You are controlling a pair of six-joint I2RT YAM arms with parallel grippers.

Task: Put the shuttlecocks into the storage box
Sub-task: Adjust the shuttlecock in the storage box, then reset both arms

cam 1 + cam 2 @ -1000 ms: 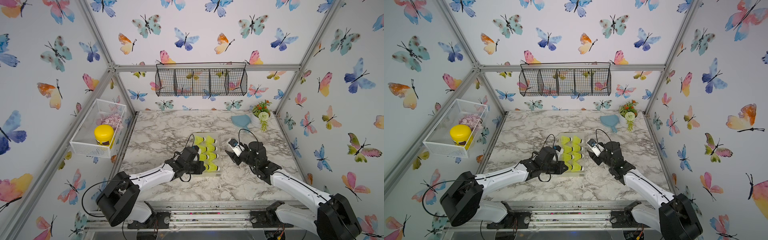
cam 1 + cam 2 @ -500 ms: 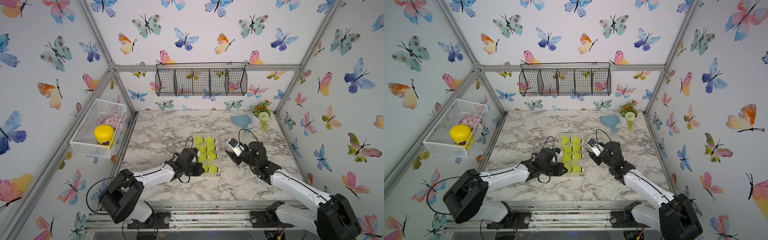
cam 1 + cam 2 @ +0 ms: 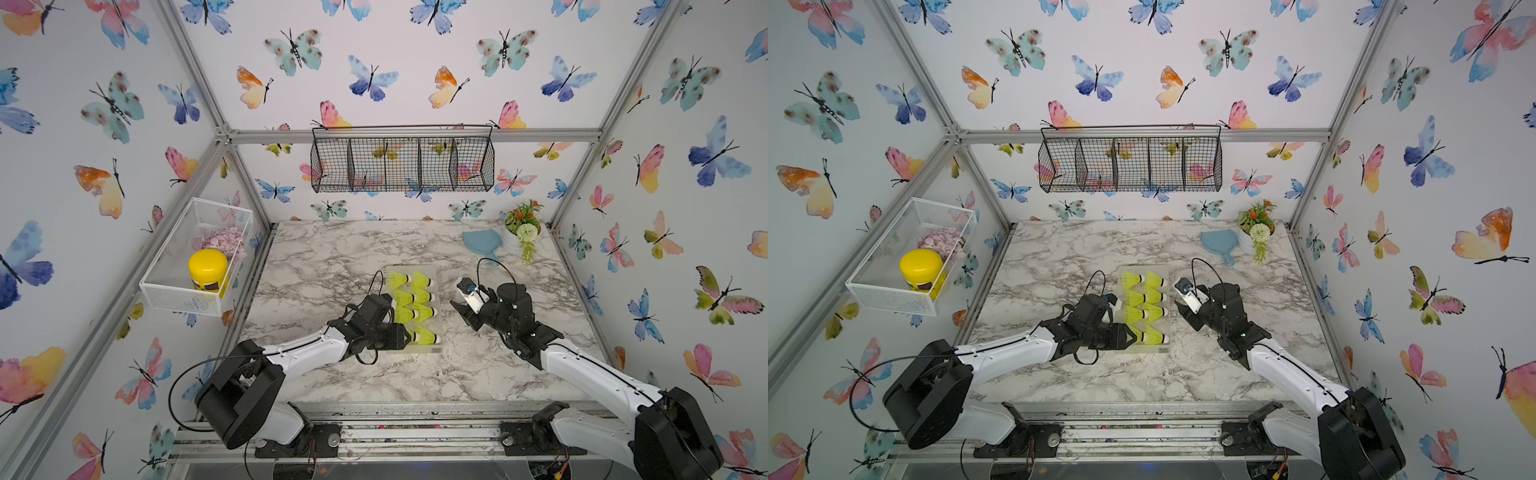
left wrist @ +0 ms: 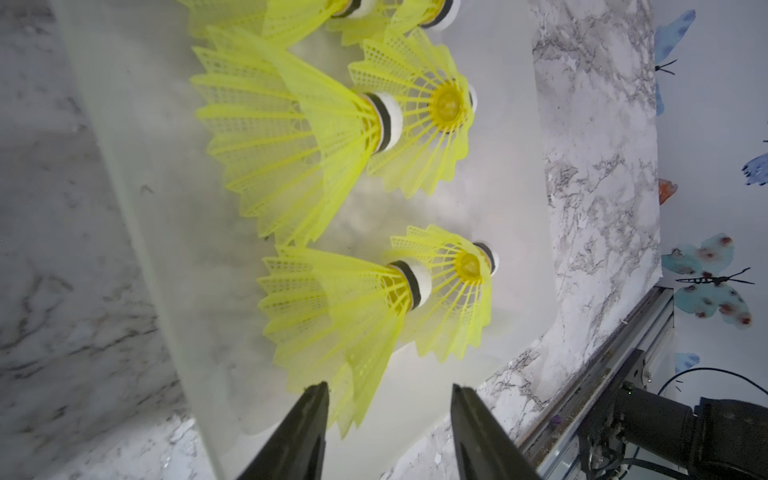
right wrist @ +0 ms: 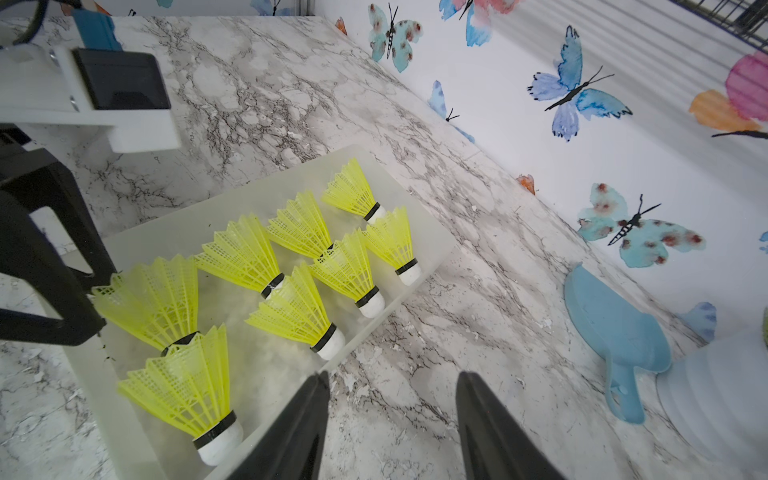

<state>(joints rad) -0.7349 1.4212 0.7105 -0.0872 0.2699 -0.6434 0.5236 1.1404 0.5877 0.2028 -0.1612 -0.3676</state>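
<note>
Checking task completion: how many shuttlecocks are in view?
8 shuttlecocks, all lying inside the storage box in two rows of four, white tips all pointing the same way. None on the table; nothing seems hidden.

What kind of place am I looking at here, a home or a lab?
Most likely a staged robot test cell, not a home: an aluminium frame closes in butterfly-papered walls, and a left arm and a right arm are mounted at the edge of a marble-pattern tabletop.
</note>
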